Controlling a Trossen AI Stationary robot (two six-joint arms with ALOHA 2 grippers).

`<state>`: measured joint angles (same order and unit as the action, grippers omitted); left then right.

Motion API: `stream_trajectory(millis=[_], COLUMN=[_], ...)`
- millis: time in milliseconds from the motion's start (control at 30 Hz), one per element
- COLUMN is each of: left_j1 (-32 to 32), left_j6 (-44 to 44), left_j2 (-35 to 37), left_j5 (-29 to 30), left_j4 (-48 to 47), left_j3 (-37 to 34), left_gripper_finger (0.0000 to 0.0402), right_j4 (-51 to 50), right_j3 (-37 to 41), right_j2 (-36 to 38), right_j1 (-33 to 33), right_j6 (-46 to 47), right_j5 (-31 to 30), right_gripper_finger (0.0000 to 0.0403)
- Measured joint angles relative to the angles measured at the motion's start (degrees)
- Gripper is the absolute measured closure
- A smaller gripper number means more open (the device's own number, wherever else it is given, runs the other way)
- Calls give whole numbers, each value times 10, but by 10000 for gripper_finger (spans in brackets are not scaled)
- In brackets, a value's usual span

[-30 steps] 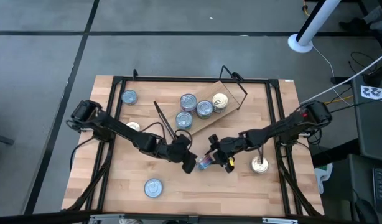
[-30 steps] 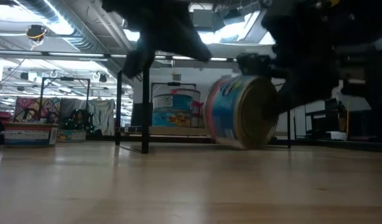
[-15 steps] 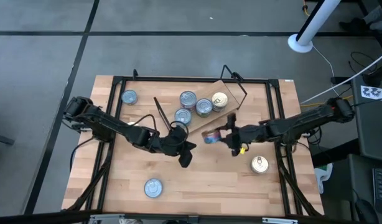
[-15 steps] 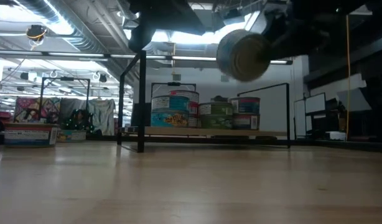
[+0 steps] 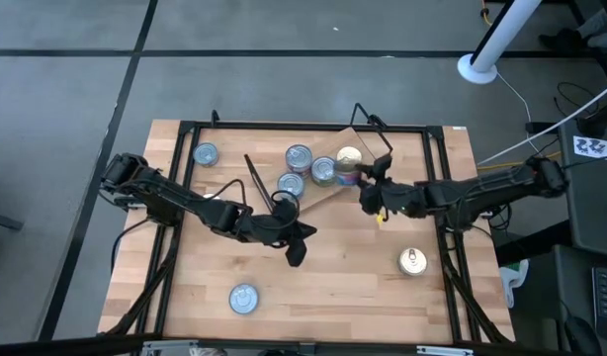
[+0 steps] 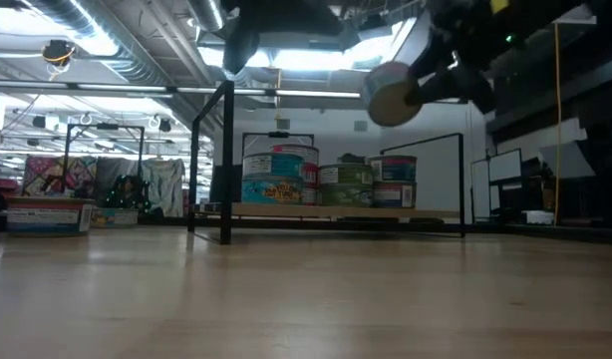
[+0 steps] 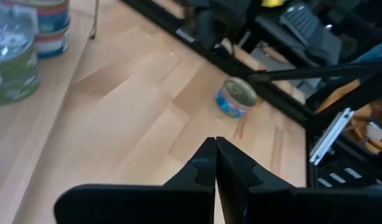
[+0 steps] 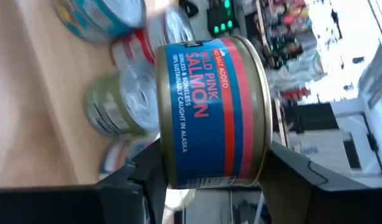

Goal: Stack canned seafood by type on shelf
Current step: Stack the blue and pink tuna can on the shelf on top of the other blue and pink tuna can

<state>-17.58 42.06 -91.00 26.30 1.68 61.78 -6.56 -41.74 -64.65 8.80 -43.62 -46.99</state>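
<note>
High view: right hand (image 5: 364, 185) clamps a salmon tin (image 5: 349, 178) above the tilted wooden shelf (image 5: 321, 195).
Low view: tin (image 6: 390, 93) raised, gold end facing out, axis tilted.
Left wrist: left hand (image 7: 214, 163) shut, empty, over the plank bench (image 7: 116, 112).
Right wrist: blue-red cylindrical tin (image 8: 213, 112) sideways.

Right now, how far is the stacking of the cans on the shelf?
Done: several tins stand on the shelf. In hand: the right gripper carries a salmon tin above them. Left: tins on the table at and. The left gripper waits shut.
</note>
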Motion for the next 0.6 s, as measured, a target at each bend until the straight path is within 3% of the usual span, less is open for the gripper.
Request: stream_trajectory(millis=[600], left_j1=[0], left_j6=[-78], left_j2=[0], left_j5=[-1], left_j4=[17], left_j3=[0], left_gripper_finger=[400], right_j4=[10], right_j3=[0], right_j2=[-51], right_j1=[-174], right_j6=[-49], right_j5=[63], right_gripper_finger=[201])
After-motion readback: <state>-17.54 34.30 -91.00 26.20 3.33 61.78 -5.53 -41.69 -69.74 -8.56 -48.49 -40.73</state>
